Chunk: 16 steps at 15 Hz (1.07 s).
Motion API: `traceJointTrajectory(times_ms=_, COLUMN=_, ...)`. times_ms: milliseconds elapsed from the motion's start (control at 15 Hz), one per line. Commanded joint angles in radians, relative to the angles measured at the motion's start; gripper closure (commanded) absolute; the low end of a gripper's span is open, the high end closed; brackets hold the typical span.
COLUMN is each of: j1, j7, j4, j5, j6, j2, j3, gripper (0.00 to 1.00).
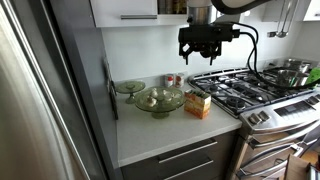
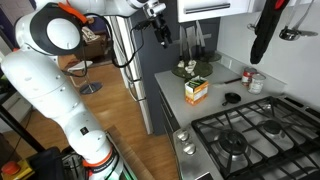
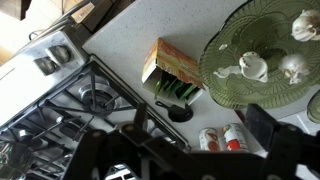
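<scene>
Cardboard box [image 1: 197, 103] sits on counter [image 1: 165, 128] between green glass dish [image 1: 158, 99] and stove [image 1: 250, 88]; gripper [image 1: 205, 52] hangs high above, jaws wide, empty; judged approach stage, any grasp needs long descent.

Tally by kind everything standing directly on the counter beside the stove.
Green glass dishes: 2
Box: 1
Red-and-white cans: 2
Small black disc: 1
Dark-handled utensil: 1
Total: 7
</scene>
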State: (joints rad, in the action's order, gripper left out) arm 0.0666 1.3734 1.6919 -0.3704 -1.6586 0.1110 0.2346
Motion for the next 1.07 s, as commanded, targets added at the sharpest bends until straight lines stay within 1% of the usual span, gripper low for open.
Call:
traceJointTrajectory(times_ms=0, j1=-0.006, j7=0.021, j4=0.025, j5=0.057, j6=-0.021, j2=-0.041, j3=-0.056, gripper=0.00)
traceJointTrajectory(times_ms=267, j1=-0.023, j7=0.031, j4=0.077, j5=0.097, j6=-0.097, j2=-0.105, j3=-0.123, gripper=0.00)
traceJointTrajectory(times_ms=467, j1=-0.031, j7=0.020, j4=0.122, j5=0.140, j6=-0.204, j2=-0.145, j3=-0.165, gripper=0.00)
traceJointTrajectory(times_ms=533, j1=-0.032, j7=0.029, j4=0.134, j5=0.148, j6=-0.223, j2=-0.157, j3=-0.174, gripper=0.00)
traceJointTrajectory(times_ms=733, j1=-0.036, j7=0.035, j4=0.189, j5=0.153, j6=-0.298, j2=-0.160, j3=-0.201, gripper=0.00)
traceJointTrajectory(times_ms=800, j1=-0.038, j7=0.039, j4=0.210, j5=0.140, j6=-0.317, j2=-0.155, j3=-0.209, gripper=0.00)
traceJointTrajectory(times_ms=1000, j1=-0.044, j7=0.048, j4=0.255, j5=0.135, j6=-0.348, j2=-0.143, j3=-0.228, gripper=0.00)
